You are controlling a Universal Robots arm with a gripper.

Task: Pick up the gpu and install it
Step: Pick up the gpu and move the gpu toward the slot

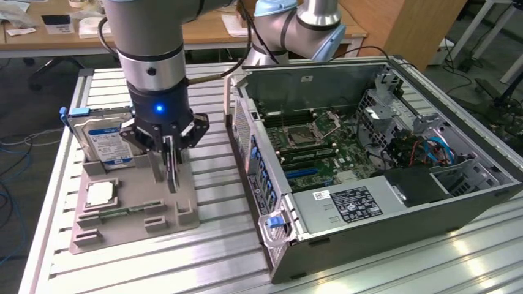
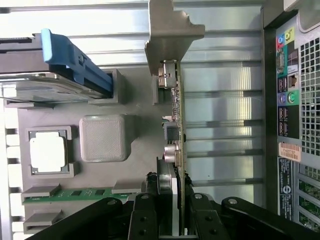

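Note:
The gpu (image 1: 171, 174) hangs edge-on as a thin dark card under my gripper (image 1: 170, 158), above the right side of the grey parts holder (image 1: 176, 215). In the wrist view the gpu (image 2: 177, 100) runs as a narrow green-edged strip with its metal bracket at the far end. My gripper (image 2: 172, 189) is shut on it, one black finger on each face. I cannot tell whether the card's lower edge still touches the holder. The open computer case (image 1: 263, 144) stands to the exterior view's right, with its motherboard (image 1: 327, 156) exposed.
On the grey holder (image 2: 135, 100) stand a silver hard drive with a blue label (image 1: 102, 141) and blue rail (image 2: 75, 62), a square processor (image 1: 100, 193) and a memory stick (image 2: 70, 195). A second arm (image 1: 302, 24) stands behind the case. The case's rear panel (image 2: 290, 100) is close by.

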